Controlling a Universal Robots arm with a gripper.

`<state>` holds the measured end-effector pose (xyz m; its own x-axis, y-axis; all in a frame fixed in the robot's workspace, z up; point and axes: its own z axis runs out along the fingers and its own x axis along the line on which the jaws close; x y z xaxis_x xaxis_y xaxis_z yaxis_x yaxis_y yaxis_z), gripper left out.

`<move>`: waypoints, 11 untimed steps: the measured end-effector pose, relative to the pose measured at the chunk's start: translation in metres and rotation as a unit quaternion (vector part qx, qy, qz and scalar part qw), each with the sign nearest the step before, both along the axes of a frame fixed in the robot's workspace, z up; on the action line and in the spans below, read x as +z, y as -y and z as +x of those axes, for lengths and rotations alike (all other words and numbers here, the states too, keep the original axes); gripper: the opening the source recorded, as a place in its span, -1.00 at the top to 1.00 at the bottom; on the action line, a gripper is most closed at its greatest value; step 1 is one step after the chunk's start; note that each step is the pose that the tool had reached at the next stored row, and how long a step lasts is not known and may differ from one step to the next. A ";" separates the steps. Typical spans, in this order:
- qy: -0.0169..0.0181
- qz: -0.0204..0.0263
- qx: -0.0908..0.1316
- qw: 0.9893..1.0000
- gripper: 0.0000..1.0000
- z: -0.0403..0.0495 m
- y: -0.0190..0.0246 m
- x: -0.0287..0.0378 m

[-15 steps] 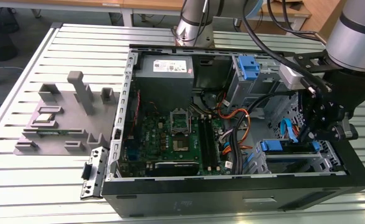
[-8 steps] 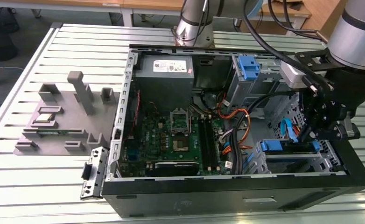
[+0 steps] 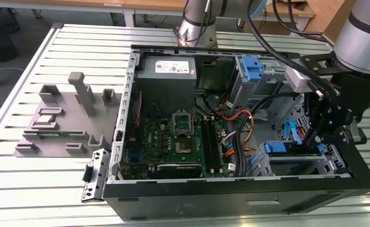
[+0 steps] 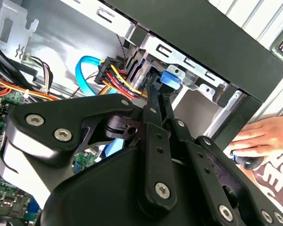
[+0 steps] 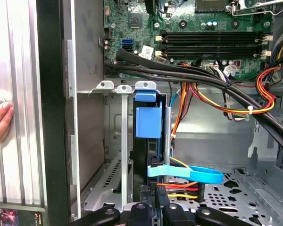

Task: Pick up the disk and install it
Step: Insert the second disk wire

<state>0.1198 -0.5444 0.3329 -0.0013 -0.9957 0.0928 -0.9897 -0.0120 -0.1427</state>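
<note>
At the near end of the open computer case [image 3: 235,201], which lies on its side on the slatted table [image 3: 77,42] so that the arm can reach in from above, we see the disk [image 5: 148,122] standing on edge in the drive cage [image 5: 113,141]. Its blue side rail sits between the cage's metal guides, which we judge hold it square in the slot. The drive looks most of the way home.

The gripper [image 4: 155,92] hangs directly over this bay, toward the exterior view's right. Its black fingers [image 4: 153,113] are drawn close together, with little or no gap showing. The tips are right at the disk's end, just beside the blue rail tab. We cannot tell whether they pinch the drive's edge or only bear against it.

A blue data cable [image 5: 203,174] loops just beside the disk, with a bundle of red, yellow and orange power leads [image 5: 179,188] near it. We judge they are kept slack there to reach the drive's connectors.

A person's hand [image 4: 259,136] rests on the table just outside the case's black wall.

Farther in lies the green motherboard [image 3: 172,142]. At the far end the grey power supply [image 3: 167,71] sits against the case wall. A grey parts fixture [image 3: 65,118] stands well apart on the exterior view's left.
</note>
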 end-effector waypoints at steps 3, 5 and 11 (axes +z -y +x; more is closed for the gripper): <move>0.000 0.002 0.000 1.000 0.67 0.0000 0.0001 -0.0006; 0.000 0.002 0.000 1.000 0.67 0.0000 0.0000 -0.0008; 0.001 0.004 0.000 1.000 0.67 0.0000 0.0000 0.0021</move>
<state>0.1198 -0.5445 0.3350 -0.0014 -0.9963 0.0857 -0.9895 -0.0110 -0.1443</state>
